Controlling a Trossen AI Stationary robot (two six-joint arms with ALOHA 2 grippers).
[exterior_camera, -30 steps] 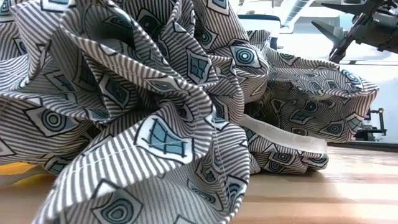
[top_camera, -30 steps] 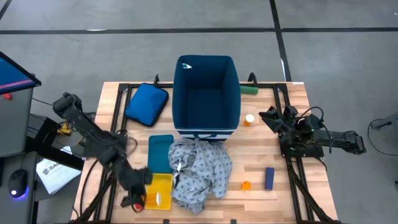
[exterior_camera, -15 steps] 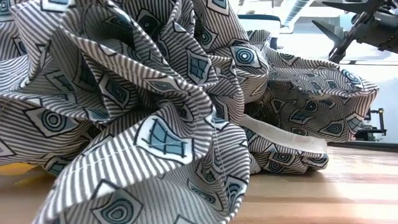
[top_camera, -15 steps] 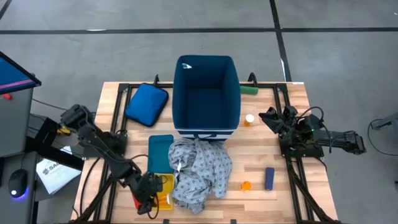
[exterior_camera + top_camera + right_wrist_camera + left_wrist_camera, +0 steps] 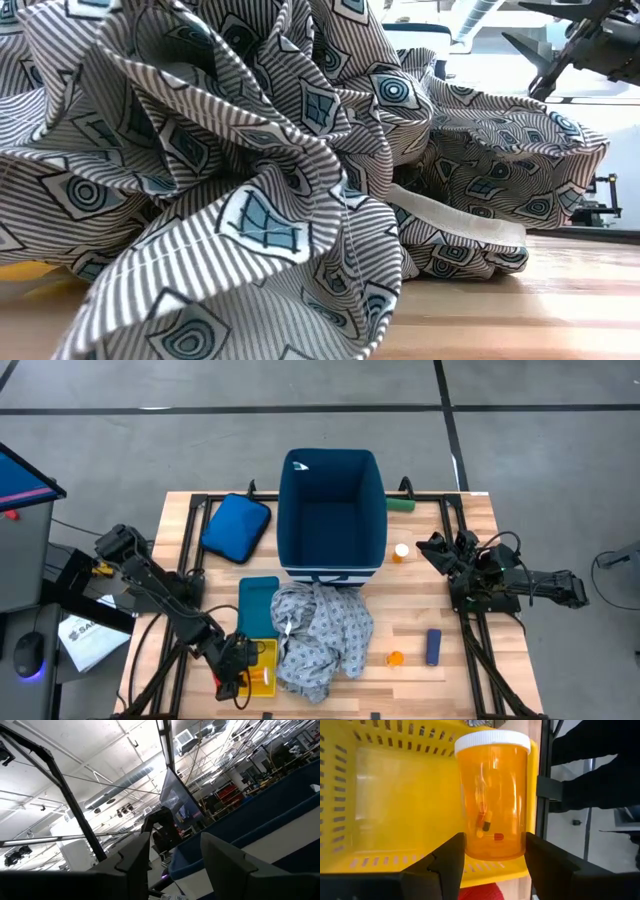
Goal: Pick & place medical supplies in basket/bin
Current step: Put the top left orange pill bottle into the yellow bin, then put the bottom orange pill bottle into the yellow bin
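An orange pill bottle (image 5: 493, 795) with a white cap lies in a yellow slotted tray (image 5: 266, 651) at the table's near left. My left gripper (image 5: 495, 847) slants down over it, open, one finger on each side of the bottle's bottom end. A red cylinder (image 5: 485, 893) shows just under the gripper. The grey patterned gown (image 5: 322, 635) lies heaped in front of the navy bin (image 5: 332, 510). My right gripper (image 5: 433, 548) is parked open at the right, pointing up with nothing between its fingers. My left gripper has its fingers (image 5: 451, 857) close against the two sides of the pill bottle's bottom end (image 5: 495, 851), coming from above at a slant and lying across the bottle. I cannot tell whether they touch it. The bottle lies in the yellow tray.
A flat blue pouch (image 5: 237, 527) and a teal tray (image 5: 258, 603) lie left of the bin. On the right are a white-capped bottle (image 5: 401, 550), a green cylinder (image 5: 401, 504), a small orange bottle (image 5: 395, 657) and a dark-blue cylinder (image 5: 433, 646).
My left gripper has come down and moved toward the table's right edge, from beside the yellow tray to over it, tipping more steeply downward. It now stands astride the pill bottle.
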